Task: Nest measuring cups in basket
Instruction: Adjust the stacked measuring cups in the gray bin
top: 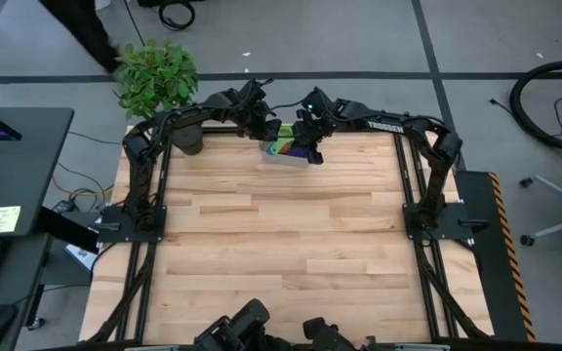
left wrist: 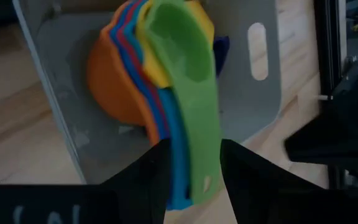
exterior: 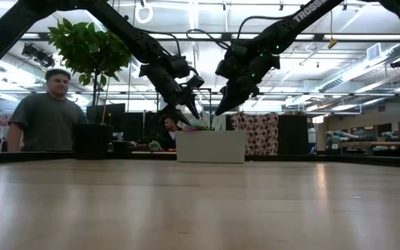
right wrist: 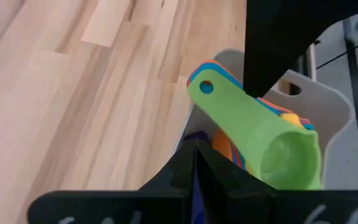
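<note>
1. Cups first: the bright plastic measuring cups (left wrist: 166, 81) lie nested in one stack, green scoop (right wrist: 272, 146) on top, with yellow, red, blue and orange ones showing beneath it.
2. Their flat handles fan out together over one wall of the small pale grey-white plastic basket (top: 286, 156), while the bowls sit inside it.
3. That basket stands at the far edge of the light wooden table (top: 291, 253), about midway between left and right.
4. Left gripper (left wrist: 191, 168) hovers just over the basket from the left side; its two dark fingers stand apart on either side of the stacked handles, and whether they press on them I cannot tell.
5. Right gripper (right wrist: 194, 152) hangs over the basket from the right side, its jaws closed on something thin, just beside the green scoop.
6. A dark round pot holding a leafy green plant (top: 156, 78) stands at the table's far left corner.
7. A person in a grey shirt (exterior: 47, 118) stands beyond the table on the left in the low view.
</note>
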Controlling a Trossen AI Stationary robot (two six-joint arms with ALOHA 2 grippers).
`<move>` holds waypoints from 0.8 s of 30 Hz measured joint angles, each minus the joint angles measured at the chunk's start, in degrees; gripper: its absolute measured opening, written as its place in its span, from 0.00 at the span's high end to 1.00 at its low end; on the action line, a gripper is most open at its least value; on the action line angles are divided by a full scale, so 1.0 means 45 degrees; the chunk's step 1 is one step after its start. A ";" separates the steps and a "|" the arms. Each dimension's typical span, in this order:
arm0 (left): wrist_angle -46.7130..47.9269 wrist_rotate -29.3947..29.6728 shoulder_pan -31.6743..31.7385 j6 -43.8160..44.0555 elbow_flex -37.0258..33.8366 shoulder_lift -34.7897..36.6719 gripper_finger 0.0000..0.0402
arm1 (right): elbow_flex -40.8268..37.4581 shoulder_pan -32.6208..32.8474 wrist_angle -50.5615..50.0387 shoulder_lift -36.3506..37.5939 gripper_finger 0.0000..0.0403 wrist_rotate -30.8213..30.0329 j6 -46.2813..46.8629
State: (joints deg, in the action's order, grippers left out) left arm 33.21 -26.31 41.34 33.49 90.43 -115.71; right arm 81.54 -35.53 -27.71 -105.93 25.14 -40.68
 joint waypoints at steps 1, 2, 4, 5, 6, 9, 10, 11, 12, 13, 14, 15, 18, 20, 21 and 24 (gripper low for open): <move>-0.0003 0.0096 0.0000 -0.0167 0.0000 0.0070 0.65 | 0.0004 0.0000 -0.0101 0.0136 0.95 0.0002 0.0004; 0.0025 0.0197 0.0000 -0.0251 0.0000 0.0128 0.65 | 0.0005 0.0000 -0.0228 0.0242 0.95 0.0002 0.0004; 0.0013 0.0435 0.0000 -0.0413 0.0005 0.0167 0.65 | 0.0005 -0.0002 -0.0474 0.0377 0.95 -0.0051 0.0007; 0.0087 0.0453 0.0005 -0.0524 0.0005 0.0167 0.65 | 0.0005 -0.0017 -0.0613 0.0436 0.95 -0.0149 0.0007; 0.0299 0.0475 0.0004 -0.0608 0.0005 0.0162 0.65 | 0.0005 -0.0029 -0.0766 0.0475 0.95 -0.0331 0.0016; 0.0864 0.0831 0.0000 -0.0949 0.0005 0.0162 0.65 | 0.0010 -0.0093 -0.1314 0.0491 0.95 -0.0962 0.0082; 0.0992 0.1008 0.0002 -0.1096 0.0005 0.0162 0.65 | 0.0010 -0.0141 -0.1574 0.0491 0.95 -0.1126 0.0072; 0.1051 0.1208 0.0035 -0.1271 0.0005 0.0162 0.65 | 0.0010 -0.0199 -0.1726 0.0491 0.95 -0.1300 0.0036; 0.1041 0.1362 0.0073 -0.1364 0.0004 0.0162 0.65 | 0.0010 -0.0272 -0.1781 0.0491 0.95 -0.1410 0.0029; 0.1038 0.1479 0.0130 -0.1367 0.0005 0.0162 0.65 | 0.0010 -0.0369 -0.1791 0.0491 0.95 -0.1487 0.0033; 0.1031 0.1509 0.0201 -0.1363 0.0005 0.0162 0.65 | 0.0010 -0.0469 -0.1763 0.0491 0.95 -0.1539 0.0038; 0.1016 0.1532 0.0243 -0.1373 0.0005 0.0162 0.65 | 0.0010 -0.0595 -0.1677 0.0487 0.95 -0.1563 0.0058; 0.1007 0.1674 0.0341 -0.1704 0.0005 0.0158 0.65 | 0.0010 -0.0954 -0.1327 0.0414 0.95 -0.1572 0.0275; 0.1007 0.1830 0.0409 -0.1864 0.0004 0.0156 0.65 | 0.0010 -0.1163 -0.1095 0.0303 0.95 -0.1579 0.0435; 0.1005 0.1845 0.0432 -0.1868 0.0005 0.0151 0.65 | 0.0010 -0.1260 -0.0960 0.0244 0.95 -0.1555 0.0452; 0.0880 0.1844 0.0437 -0.1870 0.0000 0.0050 0.65 | 0.0010 -0.1486 -0.0791 0.0003 0.95 -0.0806 0.0355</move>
State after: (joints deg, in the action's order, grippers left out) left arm 37.16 -18.02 43.31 25.07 90.43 -115.49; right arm 81.58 -42.22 -31.27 -105.92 21.51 -39.09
